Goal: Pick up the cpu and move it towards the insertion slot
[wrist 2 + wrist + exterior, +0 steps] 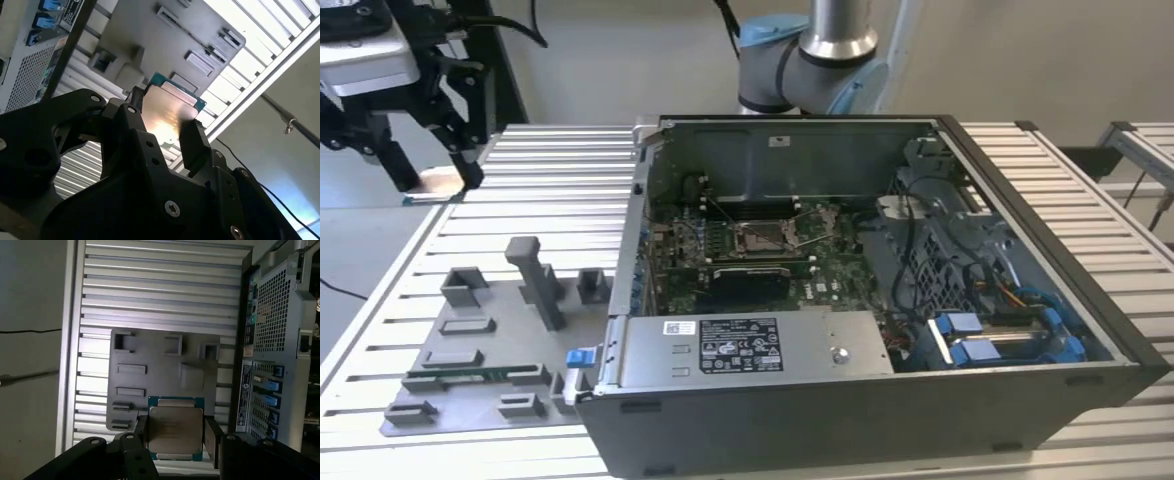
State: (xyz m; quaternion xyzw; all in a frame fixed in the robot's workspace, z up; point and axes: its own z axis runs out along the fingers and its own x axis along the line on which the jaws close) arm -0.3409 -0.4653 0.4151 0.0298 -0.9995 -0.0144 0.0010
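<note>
At the exterior view's top left, pincer (438, 180) pinches the cpu (176, 432) by two edges, well apart from the insertion slot (761, 238). PSU (854, 340) has a white label (738, 345), txt too small to read.

Case (854, 420) open on slatted table (547, 170) — grey jig plate (520, 345) just beside case; green memory stick (474, 375) on plate, apart from case.

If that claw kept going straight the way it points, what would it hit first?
Probably the grey fixture plate on the slatted table: in the first wrist view it lies just beyond the gripper and the cpu it grips. Depth is unclear; it might meet bare slats instead.
</note>
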